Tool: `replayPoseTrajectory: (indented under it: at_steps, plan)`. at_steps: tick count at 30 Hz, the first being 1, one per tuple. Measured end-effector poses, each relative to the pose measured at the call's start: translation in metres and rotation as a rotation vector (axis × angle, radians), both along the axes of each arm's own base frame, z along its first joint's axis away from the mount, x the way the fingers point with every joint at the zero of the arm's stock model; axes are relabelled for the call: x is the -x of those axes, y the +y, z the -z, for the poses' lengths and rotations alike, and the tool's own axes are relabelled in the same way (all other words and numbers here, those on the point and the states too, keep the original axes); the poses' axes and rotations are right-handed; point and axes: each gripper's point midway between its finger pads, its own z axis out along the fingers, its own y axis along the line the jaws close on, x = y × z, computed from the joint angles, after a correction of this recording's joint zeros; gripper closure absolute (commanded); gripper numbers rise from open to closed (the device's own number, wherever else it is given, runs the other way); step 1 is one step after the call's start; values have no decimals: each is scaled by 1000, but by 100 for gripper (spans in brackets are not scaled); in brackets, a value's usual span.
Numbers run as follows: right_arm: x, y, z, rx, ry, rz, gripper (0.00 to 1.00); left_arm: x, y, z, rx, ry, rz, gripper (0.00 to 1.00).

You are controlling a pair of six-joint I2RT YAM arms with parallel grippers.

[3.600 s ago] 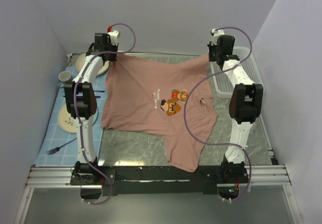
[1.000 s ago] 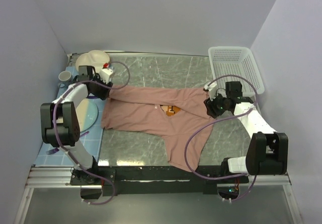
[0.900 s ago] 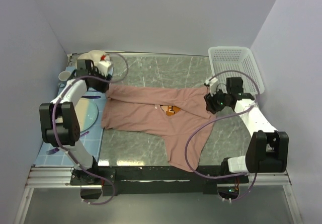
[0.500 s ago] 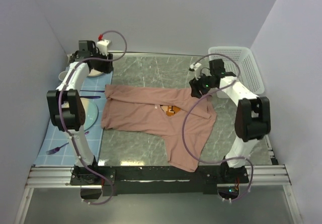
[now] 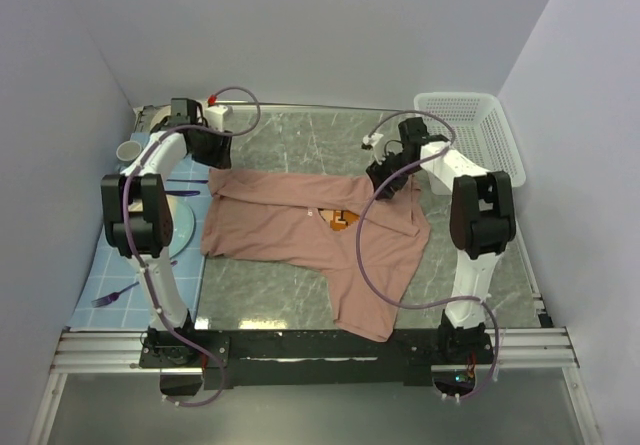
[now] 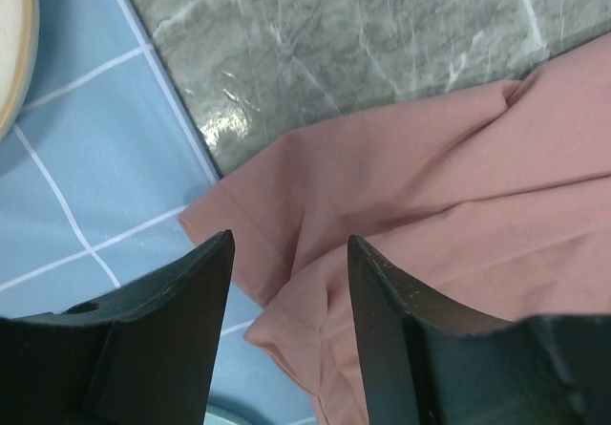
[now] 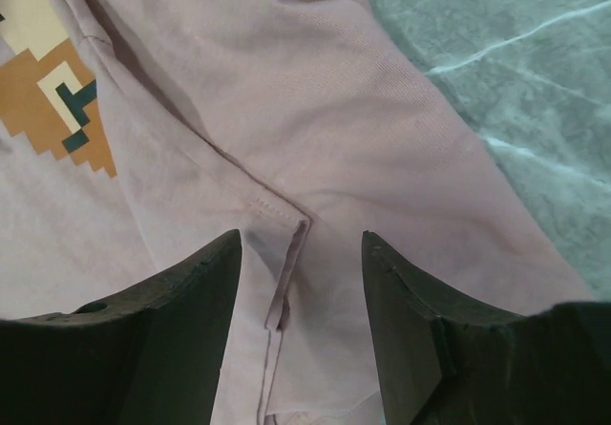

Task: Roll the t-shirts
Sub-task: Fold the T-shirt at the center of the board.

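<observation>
- Left pincer (image 6: 288,245) open, empty, over the t-shirt (image 6: 430,186) at its 10 o'clock corner.
- Right pincer (image 7: 301,239) likewise at 2 o'clock: we want both fold ends for an even roll.

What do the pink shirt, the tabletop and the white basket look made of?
T-shirt: soft matte knit, likely cotton; fine weave, stitched seam. Tabletop: glossy green marble look, maybe only printed; white veins, glare. Basket: white plastic, probably; slotted walls.

No legible text, label or number anywhere, not even by the pixel print (image 7: 48,91) on the t-shirt (image 5: 290,230).
</observation>
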Motion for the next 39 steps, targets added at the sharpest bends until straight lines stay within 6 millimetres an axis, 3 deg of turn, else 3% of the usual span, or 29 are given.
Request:
replayPoseTrajectory:
  at_steps: [7,24,35,39]
  plan:
    - [-9,3,12,19,41,-9,51,7,2,-8,-10,-9,-5,44]
    - [8,5,14,38,88,-27,52,20,6,-9,-30,-4,-14,44]
    - [24,4,3,31,65,-29,52,25,6,-14,-32,-14,-17,45]
    - [22,5,1,26,61,-29,53,25,7,-13,-36,-11,-20,45]
